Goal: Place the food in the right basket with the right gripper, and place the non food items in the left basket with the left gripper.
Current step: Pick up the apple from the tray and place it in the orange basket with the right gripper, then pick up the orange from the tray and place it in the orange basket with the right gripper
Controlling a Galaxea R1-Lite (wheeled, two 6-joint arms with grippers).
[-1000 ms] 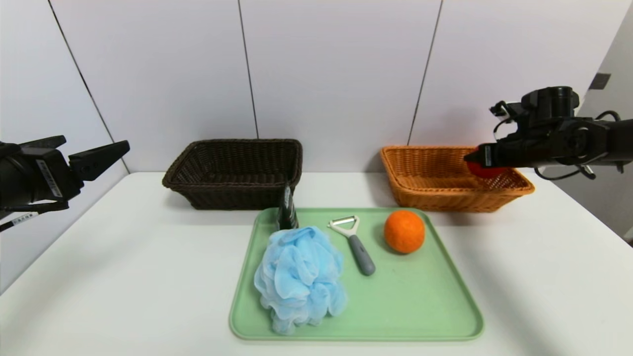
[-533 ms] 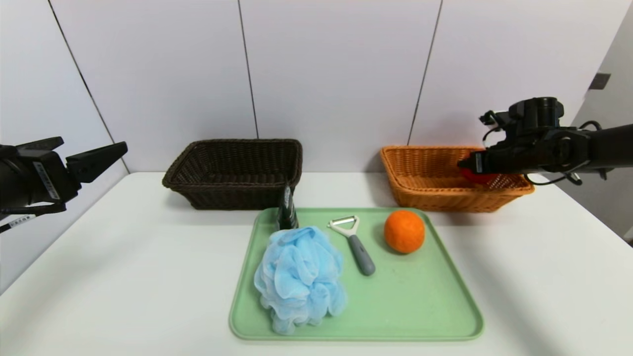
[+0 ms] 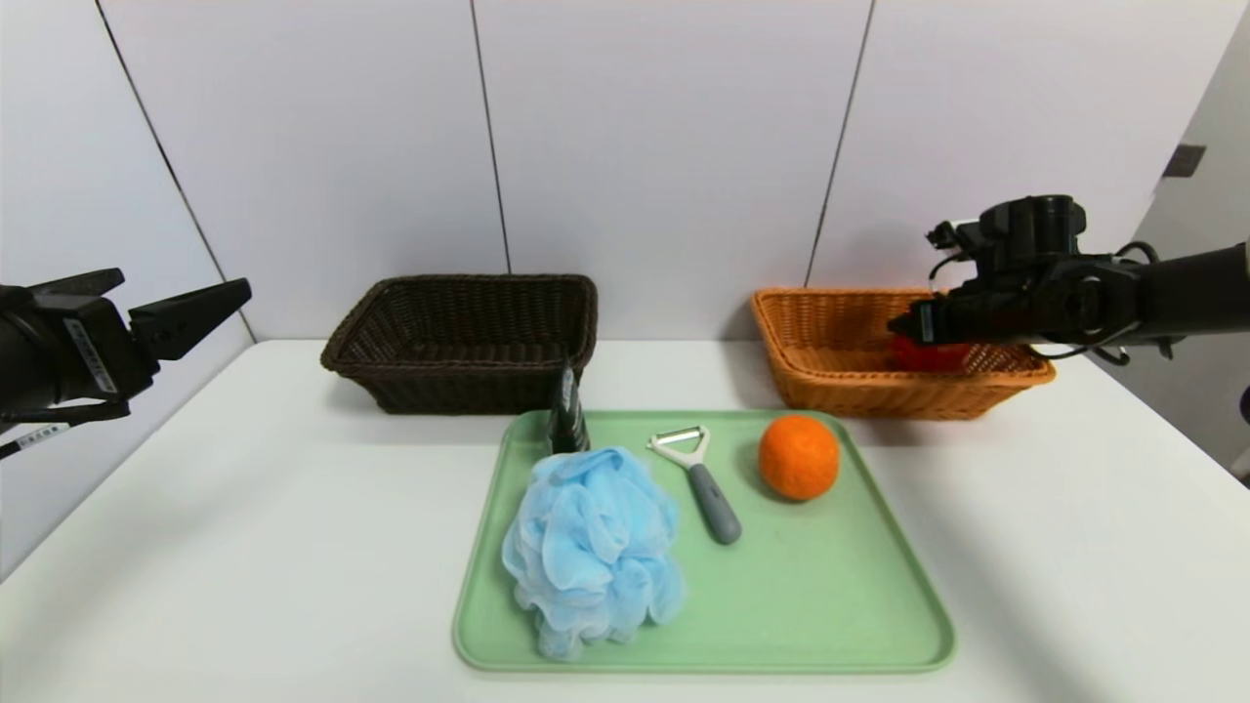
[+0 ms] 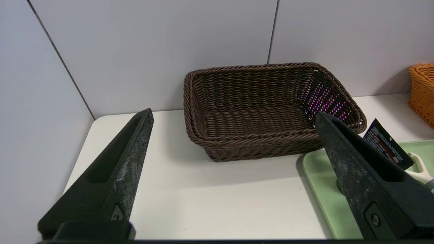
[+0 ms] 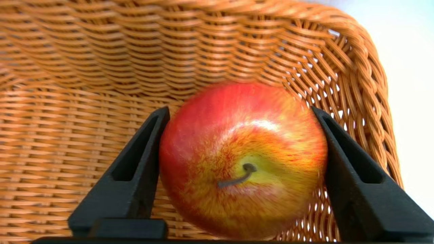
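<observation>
While the right gripper point(image 5: 237, 169) hangs inside the orange-tan wicker basket point(image 3: 830, 376), its fingers flank the red apple point(image 5: 242, 159), grip uncertain; orange point(image 3: 799, 456) lies on the green tray, in front of that basket; left gripper point(image 4: 234, 176) parked, spread wide, empty

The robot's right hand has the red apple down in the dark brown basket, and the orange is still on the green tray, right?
Almost. The right gripper has the apple in the orange basket, not the dark brown basket, which is empty. The right wrist view shows orange wicker all around the apple. The orange is indeed on the green tray.
</observation>
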